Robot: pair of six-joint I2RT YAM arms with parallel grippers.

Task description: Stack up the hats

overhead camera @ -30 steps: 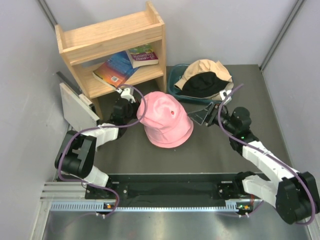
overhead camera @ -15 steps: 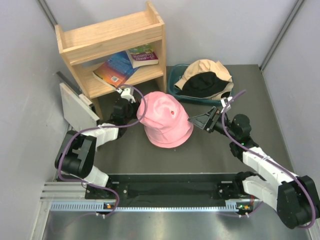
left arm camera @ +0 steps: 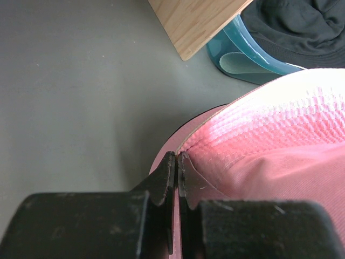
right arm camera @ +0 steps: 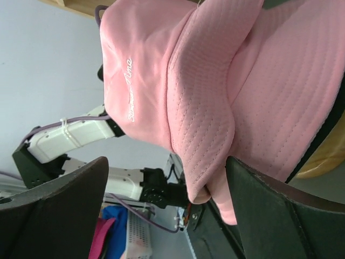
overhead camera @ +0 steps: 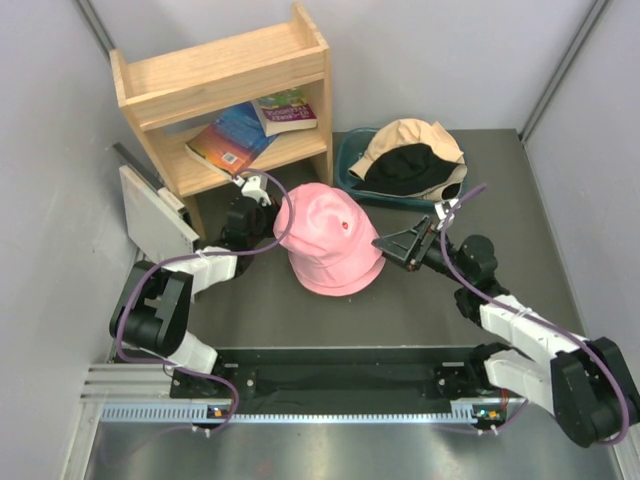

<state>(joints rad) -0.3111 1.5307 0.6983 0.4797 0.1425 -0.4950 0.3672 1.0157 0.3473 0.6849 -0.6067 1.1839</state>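
Left pincer (left arm camera: 177, 157) nips pink hat (overhead camera: 328, 238) at brim; right pincer (right arm camera: 167, 162) gapes nearby.

A: How many hats do you count from your station?
B: I make it three: one pink fabric bucket hat (overhead camera: 330, 240), one black fabric bucket hat (overhead camera: 405, 168) and one tan fabric bucket hat (overhead camera: 412, 138). Whether the pink heap is a single hat, I cannot tell.
A: Containers, furniture?
B: I see one teal plastic tub (overhead camera: 347, 172) and one pale wooden bookshelf (overhead camera: 225, 65).
A: Books?
B: Two: one blue-covered paperback book (overhead camera: 228, 138), one green-covered paperback book (overhead camera: 288, 110).
A: Anything else?
B: One flat grey rectangular panel (overhead camera: 155, 212), plus my two white-and-black robot arms, the left arm (overhead camera: 215, 265) and the right arm (overhead camera: 520, 320)
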